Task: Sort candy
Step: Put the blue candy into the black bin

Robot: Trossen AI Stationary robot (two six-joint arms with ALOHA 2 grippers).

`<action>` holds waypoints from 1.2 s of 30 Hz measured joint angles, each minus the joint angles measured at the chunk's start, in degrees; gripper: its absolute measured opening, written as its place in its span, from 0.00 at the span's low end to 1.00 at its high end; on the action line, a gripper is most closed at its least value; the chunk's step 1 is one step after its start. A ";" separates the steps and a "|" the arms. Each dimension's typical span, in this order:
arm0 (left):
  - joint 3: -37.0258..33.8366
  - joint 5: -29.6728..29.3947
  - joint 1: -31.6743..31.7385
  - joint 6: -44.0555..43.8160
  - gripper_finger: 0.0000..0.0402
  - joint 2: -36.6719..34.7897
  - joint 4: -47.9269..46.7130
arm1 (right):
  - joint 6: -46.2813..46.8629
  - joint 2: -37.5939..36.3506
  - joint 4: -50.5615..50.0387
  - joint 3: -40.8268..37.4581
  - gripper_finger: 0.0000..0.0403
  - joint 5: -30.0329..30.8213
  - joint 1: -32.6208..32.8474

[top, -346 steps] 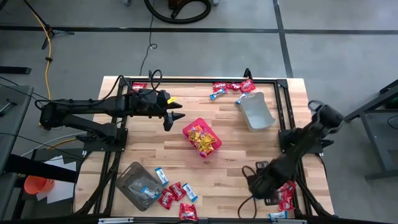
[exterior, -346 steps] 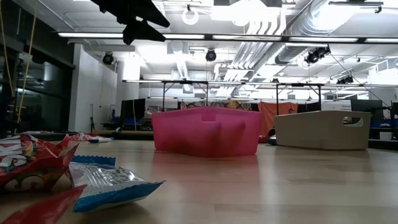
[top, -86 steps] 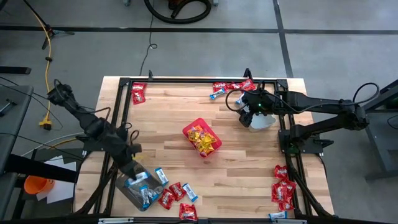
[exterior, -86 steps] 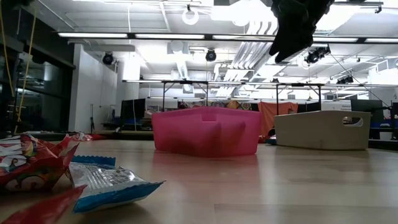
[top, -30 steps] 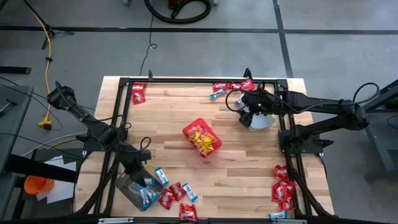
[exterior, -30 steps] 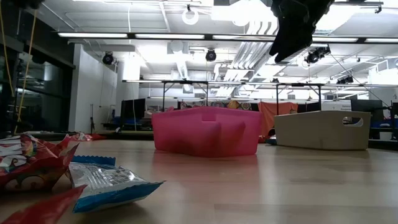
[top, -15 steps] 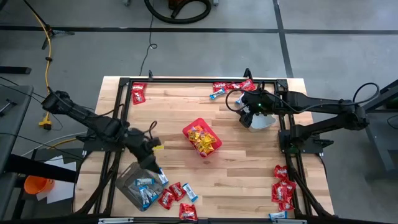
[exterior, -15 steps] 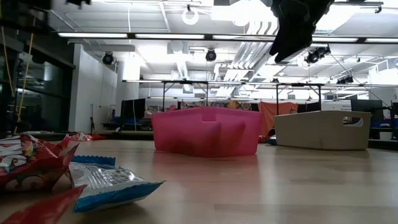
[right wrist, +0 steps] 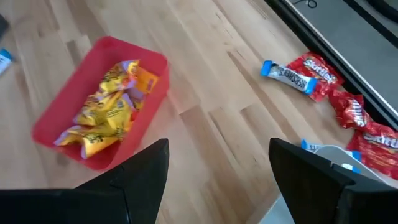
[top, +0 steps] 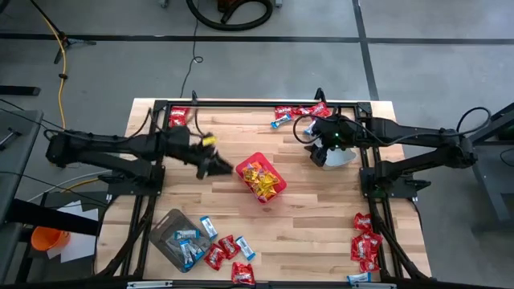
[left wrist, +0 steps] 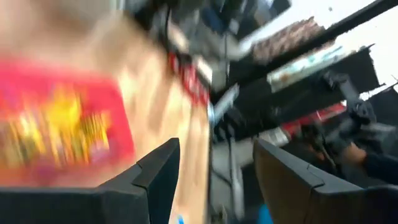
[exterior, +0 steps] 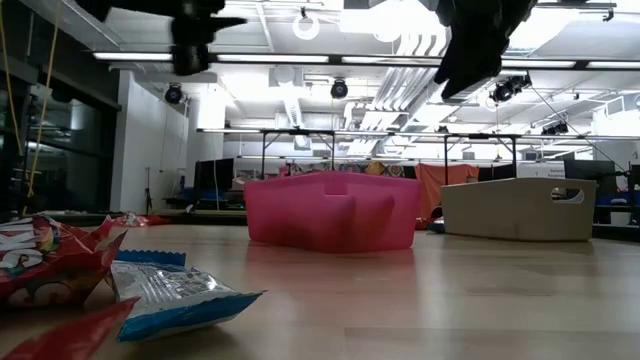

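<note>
Skittles lettering shows on the shiny red packets (right wrist: 320,70) at the far edge of the wooden bench (top: 305,205), beside a blue-and-white bar (right wrist: 287,73) whose print is too small to read. The bench is pale butcher-block planks inside a black metal frame, standing on a grey concrete floor crossed by dark lines and a yellow cable. The low view looks past it into an open hall with white ducts, strip lights and further tables.

At mid-bench the red square bin (top: 261,177) of thin plastic holds crinkled yellow packets (right wrist: 109,112). More red and blue-and-white candy lies scattered at the near left (top: 227,250) and near right (top: 366,247), and in a small heap at the far left (top: 178,117). A dark grey tub (top: 178,238) at the near left holds blue-and-white packets; a grey tub (exterior: 518,209) sits at the far right.

The left claw (top: 222,168) hovers just left of the red bin, its fingers (left wrist: 155,177) spread and empty. The right claw (top: 319,138) hangs over the grey tub, fingers (right wrist: 140,177) parted, holding nothing
</note>
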 joint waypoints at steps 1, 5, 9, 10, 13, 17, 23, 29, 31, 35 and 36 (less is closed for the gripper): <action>0.01 -0.08 1.70 2.44 0.47 0.00 2.07 | 0.38 -0.38 0.00 0.00 0.68 -0.13 0.00; 0.13 -0.64 7.74 16.83 0.47 0.00 9.71 | 2.58 -2.67 0.04 0.00 0.68 -0.13 0.00; 2.49 -8.02 12.44 30.21 0.47 0.00 10.94 | 5.26 -5.56 0.09 0.00 0.68 0.37 0.00; 3.09 -10.48 13.35 32.65 0.47 0.00 10.98 | 5.78 -6.20 0.09 0.00 0.68 0.76 0.00; 4.15 -16.16 15.53 37.19 0.47 -0.02 10.95 | 7.55 -7.58 0.07 0.00 0.68 1.68 0.00; 4.33 -17.78 17.05 36.23 0.47 -0.02 10.65 | 10.02 -7.68 0.04 0.00 0.68 3.14 0.00; 4.33 -16.70 16.95 28.92 0.47 0.00 8.41 | 14.07 -4.51 0.90 0.02 0.68 6.69 -0.52; 4.33 -13.48 16.93 22.25 0.47 0.00 8.19 | 18.89 4.26 11.71 0.04 0.68 -0.93 -11.34; 4.33 -13.29 16.95 20.89 0.47 0.00 8.22 | 19.99 8.78 15.61 1.01 0.68 -6.51 -15.66; 4.33 -13.27 16.93 20.27 0.47 0.00 8.22 | 19.59 20.56 16.55 7.91 0.68 -12.47 -20.87; 4.33 -13.25 16.93 20.27 0.47 0.00 8.22 | 18.81 23.50 16.27 9.90 0.68 -13.48 -21.62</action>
